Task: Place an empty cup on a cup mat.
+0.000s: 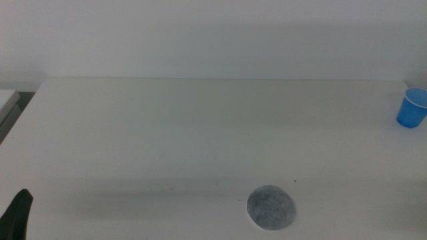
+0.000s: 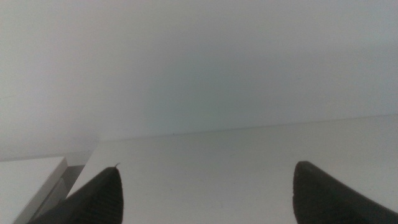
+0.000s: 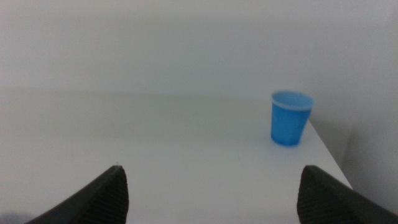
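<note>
White table point(image 1: 167, 133), cup mat point(image 1: 271, 207) and cup point(image 1: 412, 107) well apart.
The mat lies near the front edge; the upright cup stands at the far right edge (untouched). Left end effector point(image 2: 205, 193) and right end effector point(image 3: 211, 196) both spread wide, holding nothing.

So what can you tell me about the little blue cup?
The cup is small, bright blue and looks plastic, with a paler rim. It is wider at the top than the bottom. It stands upright on the white table, close to the far right edge, far from the cup mat. Nothing touches it but the table.
</note>
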Robot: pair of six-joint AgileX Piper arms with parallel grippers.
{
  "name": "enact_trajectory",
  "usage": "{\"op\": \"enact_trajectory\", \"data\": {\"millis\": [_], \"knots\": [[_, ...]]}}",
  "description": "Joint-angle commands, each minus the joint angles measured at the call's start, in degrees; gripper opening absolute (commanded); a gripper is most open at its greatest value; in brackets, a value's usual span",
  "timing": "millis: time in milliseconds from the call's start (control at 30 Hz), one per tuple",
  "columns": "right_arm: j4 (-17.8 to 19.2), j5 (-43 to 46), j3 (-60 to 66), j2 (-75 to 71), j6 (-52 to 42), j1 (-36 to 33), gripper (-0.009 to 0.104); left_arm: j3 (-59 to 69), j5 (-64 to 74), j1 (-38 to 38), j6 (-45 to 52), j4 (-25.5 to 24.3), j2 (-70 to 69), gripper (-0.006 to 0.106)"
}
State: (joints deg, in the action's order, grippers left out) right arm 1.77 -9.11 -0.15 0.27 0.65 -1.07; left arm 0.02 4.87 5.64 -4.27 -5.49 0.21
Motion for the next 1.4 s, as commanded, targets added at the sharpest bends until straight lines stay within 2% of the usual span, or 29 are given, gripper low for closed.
{"op": "enact_trajectory", "data": {"millis": [0,333,367,600,767,833,1067,1167,1233,1367], "knots": [[-0.9,2.3,0.1,-0.3,-0.2,0.0,0.093,0.0,-0.7,0.1,-0.2,0.4,-0.2,0.094],[-0.9,3.2,0.1,-0.3,-0.2,0.0,0.093,0.0,-0.7,0.1,-0.2,0.4,-0.2,0.094],[-1.8,3.1,0.1,-0.3,0.6,0.0,0.093,0.0,-0.7,0.1,-0.2,0.4,-0.2,0.094],[-1.8,-1.5,-1.0,0.3,2.6,0.0,0.093,0.0,-0.7,0.1,-0.2,0.4,-0.2,0.094],[-1.8,-2.2,-9.1,13.6,6.1,0.0,0.093,0.0,-0.7,0.1,-0.2,0.4,-0.2,0.094],[-2.2,-5.8,-15.1,20.8,7.5,0.0,0.093,0.0,-0.7,0.1,-0.2,0.4,-0.2,0.094],[-6.8,-32.6,-39.8,44.4,7.5,0.0,0.093,0.0,-0.7,0.1,-0.2,0.4,-0.2,0.094],[-7.6,-35.6,-46.5,50.1,7.5,0.0,0.093,0.0,-0.7,0.1,-0.2,0.4,-0.2,0.094],[-12.0,-40.8,-53.8,57.2,7.7,0.0,0.093,0.0,-0.7,0.1,-0.2,0.4,-0.2,0.094],[-8.9,-43.8,-60.9,63.8,10.1,1.4,0.093,0.0,-0.7,0.1,-0.2,0.4,-0.2,0.094]]}}
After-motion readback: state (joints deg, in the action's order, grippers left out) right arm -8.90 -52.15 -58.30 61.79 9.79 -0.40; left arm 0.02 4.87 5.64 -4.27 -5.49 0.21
